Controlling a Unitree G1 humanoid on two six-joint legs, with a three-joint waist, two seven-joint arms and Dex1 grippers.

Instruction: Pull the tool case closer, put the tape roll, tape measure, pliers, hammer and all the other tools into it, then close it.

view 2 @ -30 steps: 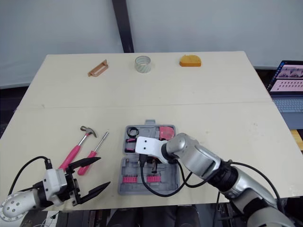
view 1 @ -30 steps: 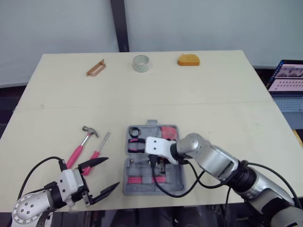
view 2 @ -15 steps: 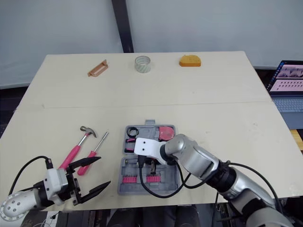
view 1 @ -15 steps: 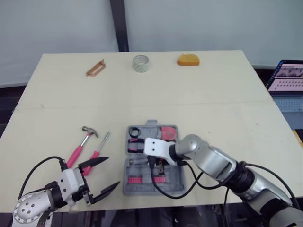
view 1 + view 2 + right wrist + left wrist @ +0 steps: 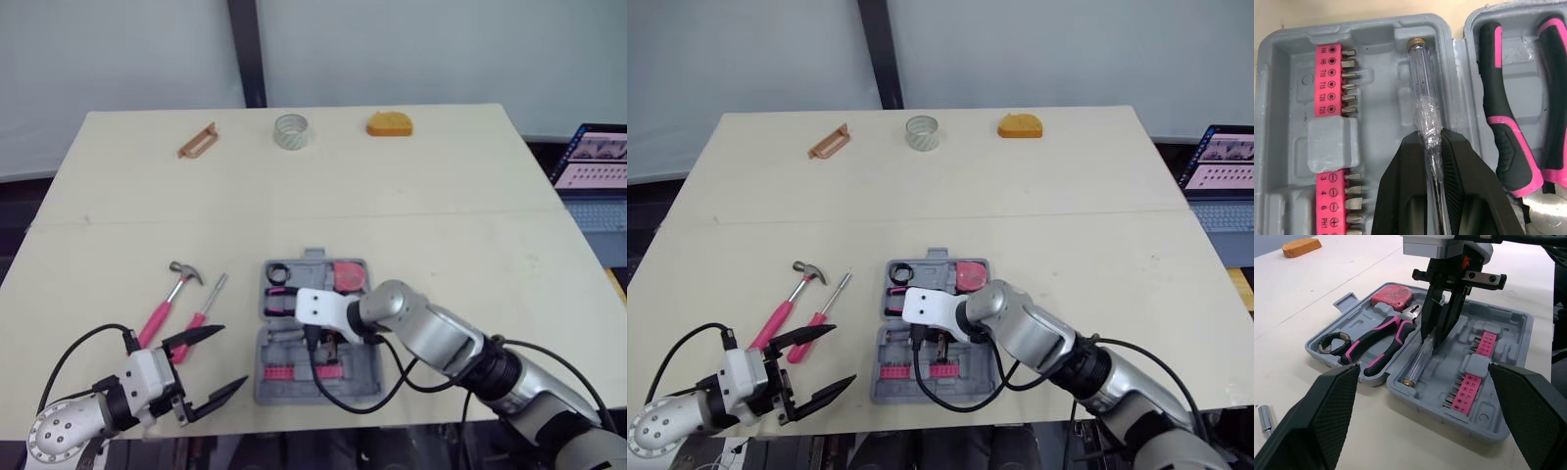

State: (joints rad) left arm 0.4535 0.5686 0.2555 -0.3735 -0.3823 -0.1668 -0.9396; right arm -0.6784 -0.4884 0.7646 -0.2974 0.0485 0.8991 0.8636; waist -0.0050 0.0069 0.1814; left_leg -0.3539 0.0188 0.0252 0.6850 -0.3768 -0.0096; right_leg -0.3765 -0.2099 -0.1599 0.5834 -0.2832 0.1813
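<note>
The right gripper (image 5: pixel 1431 142) has its fingers clenched on a clear-handled screwdriver (image 5: pixel 1420 88), whose brass cap points into the long slot of the open tool case (image 5: pixel 1515 345), between the pink bit strips (image 5: pixel 1331 78) and the pliers (image 5: pixel 1382 335). It likely needs laying flat along that groove before release, and kept off the pliers' handles. The tape measure (image 5: pixel 1392 294) already sits in the case. The left gripper (image 5: pixel 232 356) hangs at the desk's near edge, fingers spread and empty. The hammer (image 5: pixel 167 302) and a pink-handled screwdriver (image 5: pixel 201 313) lie just beside the case; the tape roll (image 5: pixel 291 131) sits far off.
</note>
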